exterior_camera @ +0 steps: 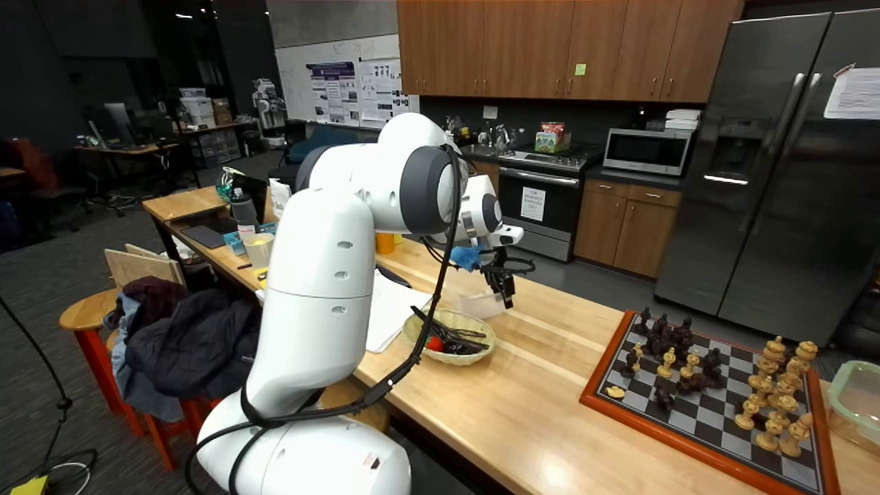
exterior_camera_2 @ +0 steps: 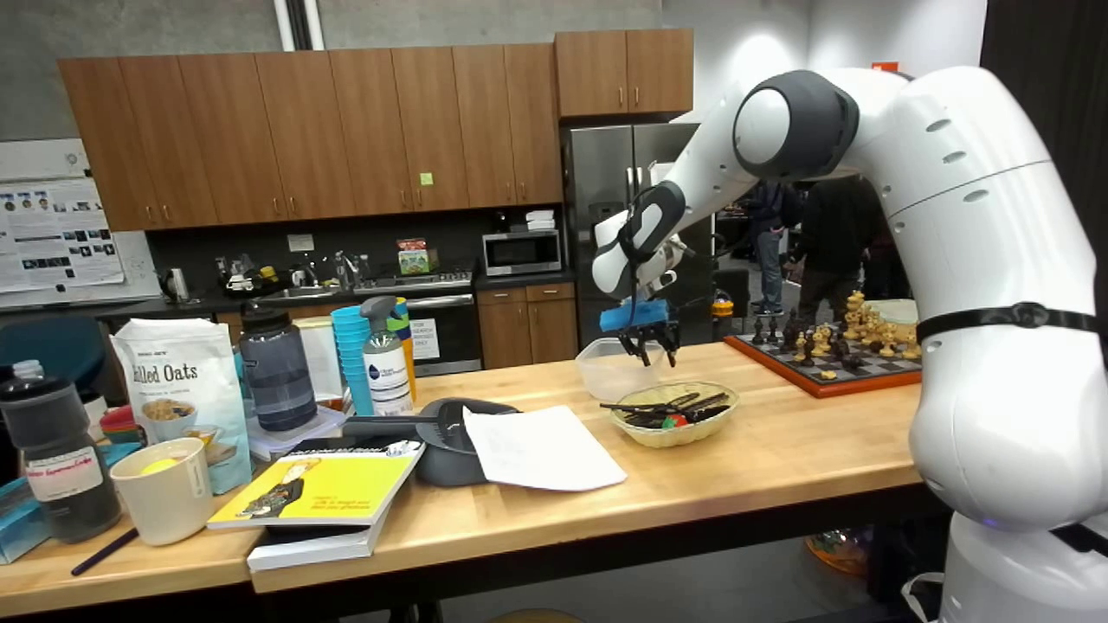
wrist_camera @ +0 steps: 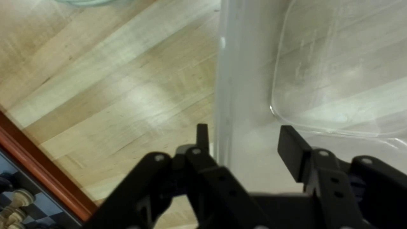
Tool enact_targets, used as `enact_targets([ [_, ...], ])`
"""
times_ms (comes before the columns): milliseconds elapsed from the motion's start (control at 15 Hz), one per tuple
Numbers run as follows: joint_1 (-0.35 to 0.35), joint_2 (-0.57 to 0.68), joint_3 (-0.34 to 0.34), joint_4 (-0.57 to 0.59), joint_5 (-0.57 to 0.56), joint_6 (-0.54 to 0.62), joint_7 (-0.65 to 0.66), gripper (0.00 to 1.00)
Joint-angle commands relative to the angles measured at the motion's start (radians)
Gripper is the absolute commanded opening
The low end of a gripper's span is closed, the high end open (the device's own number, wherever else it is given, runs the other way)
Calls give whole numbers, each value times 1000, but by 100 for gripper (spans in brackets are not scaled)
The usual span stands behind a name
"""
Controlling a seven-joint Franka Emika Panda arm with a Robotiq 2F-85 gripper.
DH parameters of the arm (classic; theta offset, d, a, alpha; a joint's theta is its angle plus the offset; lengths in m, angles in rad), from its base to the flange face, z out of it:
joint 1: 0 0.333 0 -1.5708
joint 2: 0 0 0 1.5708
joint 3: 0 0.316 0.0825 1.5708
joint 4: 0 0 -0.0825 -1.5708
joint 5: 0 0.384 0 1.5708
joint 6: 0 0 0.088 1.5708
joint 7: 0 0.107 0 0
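Observation:
A clear plastic container point(wrist_camera: 226, 79) stands on the wooden table, also visible as the container point(exterior_camera_2: 610, 372) in an exterior view. My gripper point(wrist_camera: 243, 136) points down at it with its black fingers spread. In the wrist view the container's side wall runs between them: the left finger point(wrist_camera: 202, 136) appears just outside the rim, the right finger point(wrist_camera: 292, 156) over the inside. No firm hold on the wall shows. From outside, the gripper point(exterior_camera_2: 658, 359) appears at the container's near right side. Something blue point(exterior_camera_2: 634, 314) is fixed above the fingers. The container's inside shows no contents.
Close by sits a woven basket point(exterior_camera_2: 671, 439) with dark sticks and a red round thing. A chessboard point(exterior_camera: 715, 436) with pieces lies farther along the table. White paper point(exterior_camera_2: 545, 450), a dustpan point(exterior_camera_2: 450, 441), bottles and an oats bag point(exterior_camera_2: 182, 389) occupy the other end.

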Motion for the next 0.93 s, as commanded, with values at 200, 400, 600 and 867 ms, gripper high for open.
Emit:
enact_targets([
  [200, 9, -49, -7, -50, 0, 34, 2, 7],
  [400, -10, -92, 12, -103, 38, 141, -39, 3],
  [600, -26, -132, 18, -176, 96, 266, -77, 3],
  [867, -40, -165, 12, -269, 173, 400, -119, 2],
])
